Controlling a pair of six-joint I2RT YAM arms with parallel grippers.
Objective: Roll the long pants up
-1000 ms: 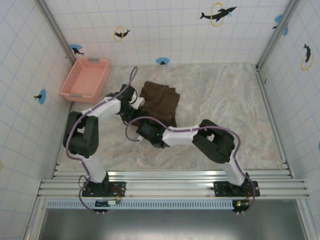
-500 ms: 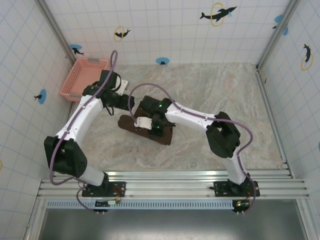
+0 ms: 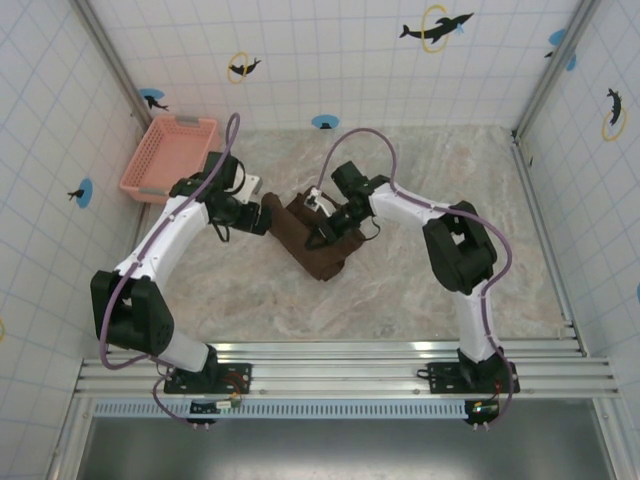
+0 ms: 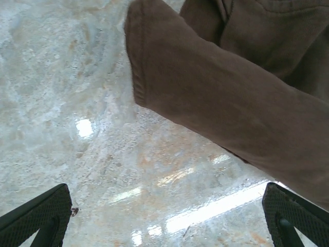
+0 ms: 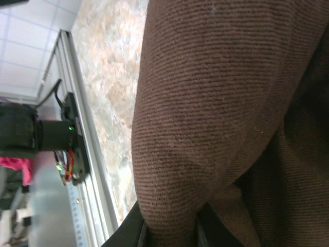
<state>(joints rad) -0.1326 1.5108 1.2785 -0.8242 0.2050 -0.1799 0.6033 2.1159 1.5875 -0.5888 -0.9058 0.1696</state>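
The long pants (image 3: 318, 246) lie mid-table as a dark brown rolled bundle running diagonally. In the left wrist view the rolled pants (image 4: 231, 92) cross the upper right, one rounded end toward the camera. My left gripper (image 3: 268, 216) sits at the bundle's left end, and its dark fingers (image 4: 36, 216) stand far apart over bare table, so the left gripper (image 4: 164, 229) is open and holds nothing. My right gripper (image 3: 326, 228) reaches in from the right onto the bundle's top. In the right wrist view a fold of the pants (image 5: 205, 103) is pinched in the right gripper (image 5: 169, 234).
A pink basket (image 3: 170, 155) stands at the back left by the tiled wall. The marble table (image 3: 450, 290) is bordered by tiled walls on three sides and an aluminium rail (image 3: 340, 350) at the near edge.
The pants went from a flat folded pile to a rolled bundle, now turned diagonal. The right arm turned its wrist at the bundle's top. The left gripper came back to its left end.
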